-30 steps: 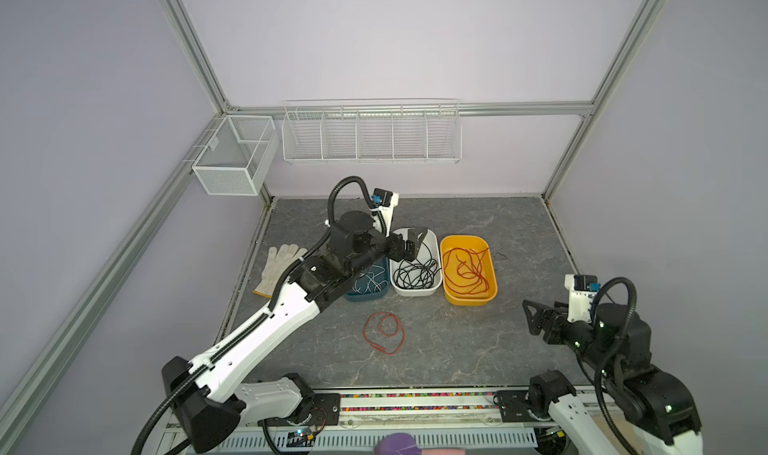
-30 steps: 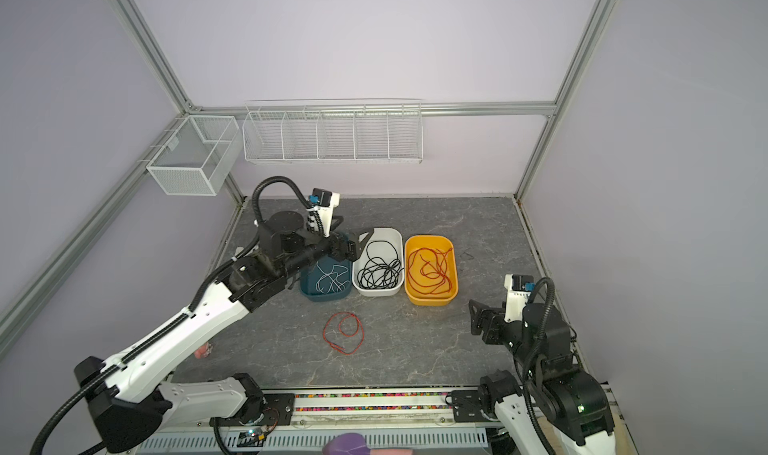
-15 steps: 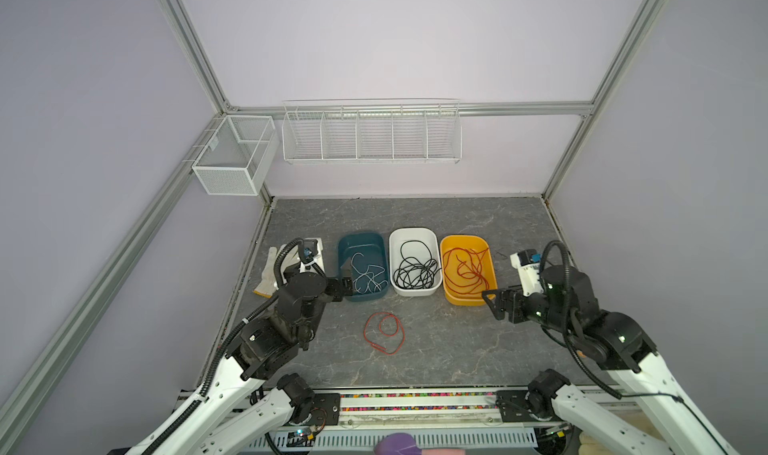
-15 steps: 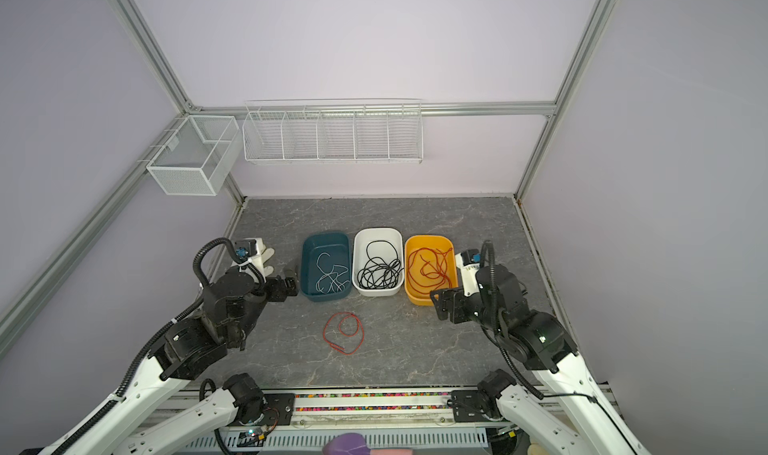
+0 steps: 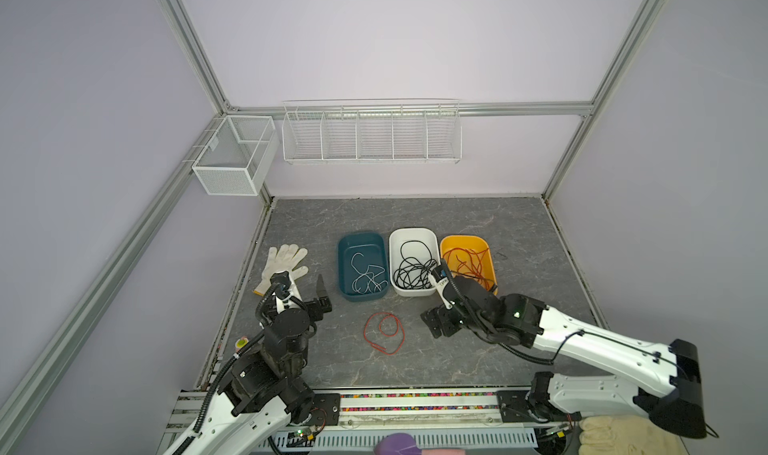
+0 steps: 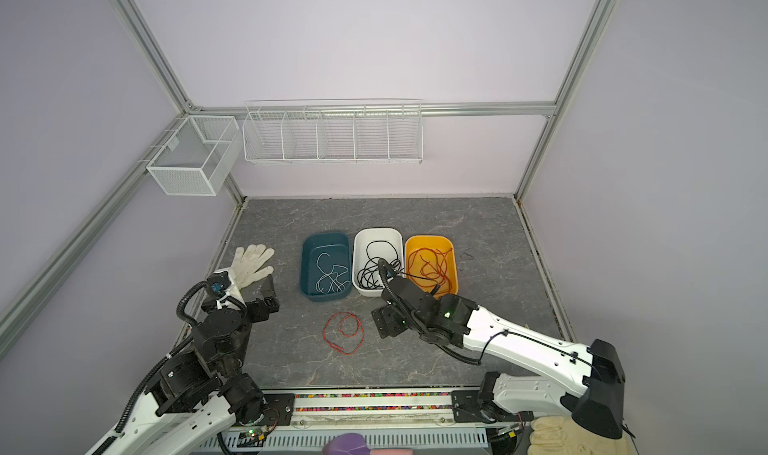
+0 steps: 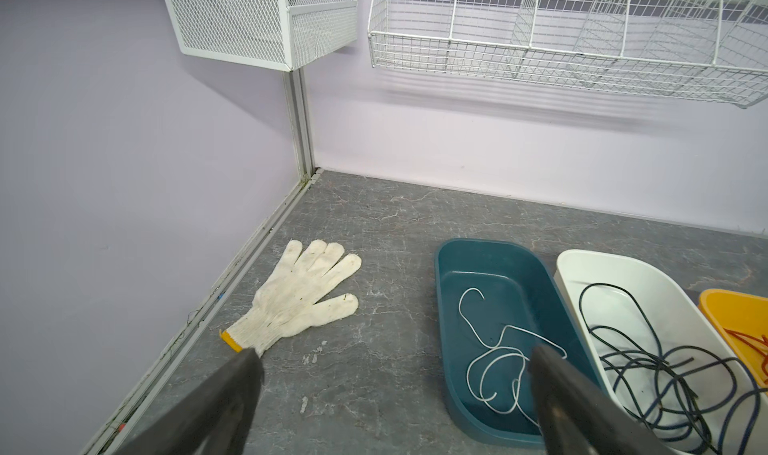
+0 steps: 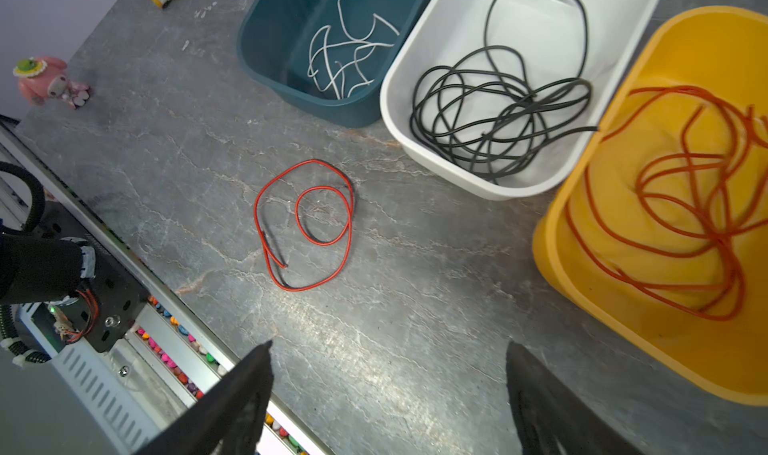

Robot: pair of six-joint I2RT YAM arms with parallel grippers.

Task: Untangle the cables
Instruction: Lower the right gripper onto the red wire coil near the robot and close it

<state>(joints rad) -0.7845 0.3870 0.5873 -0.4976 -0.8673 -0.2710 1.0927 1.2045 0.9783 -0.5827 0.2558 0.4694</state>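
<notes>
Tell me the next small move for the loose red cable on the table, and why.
Probably lower the right gripper onto the red cable and close on its loop. It lies alone on the table; the jaws stand open near it, and the yellow bin holds other red cables.

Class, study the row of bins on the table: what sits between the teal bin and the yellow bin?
The white bin, holding the black cables, sits between the teal bin and the yellow bin. This shows in both top views.
</notes>
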